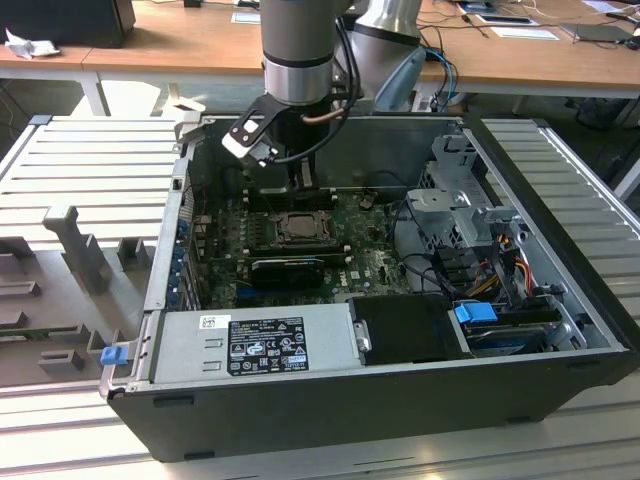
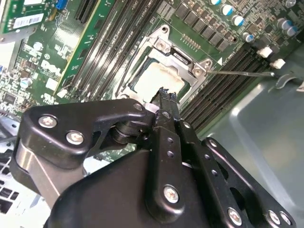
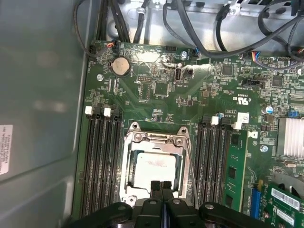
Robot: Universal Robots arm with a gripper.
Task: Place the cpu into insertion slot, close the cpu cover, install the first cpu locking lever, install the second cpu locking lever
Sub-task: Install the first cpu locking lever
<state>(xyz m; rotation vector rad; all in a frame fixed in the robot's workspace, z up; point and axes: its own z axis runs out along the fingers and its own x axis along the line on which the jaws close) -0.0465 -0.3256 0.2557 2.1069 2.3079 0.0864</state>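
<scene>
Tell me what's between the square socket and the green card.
In the first wrist view, black memory slots and a thin metal rod lie between the insertion slot and the green card.

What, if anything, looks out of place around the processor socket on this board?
One thin metal lever stands clear of the socket cover, reaching out over the memory slots rather than tucked down against it, so it looks unlatched. Nothing else stands out.
</scene>
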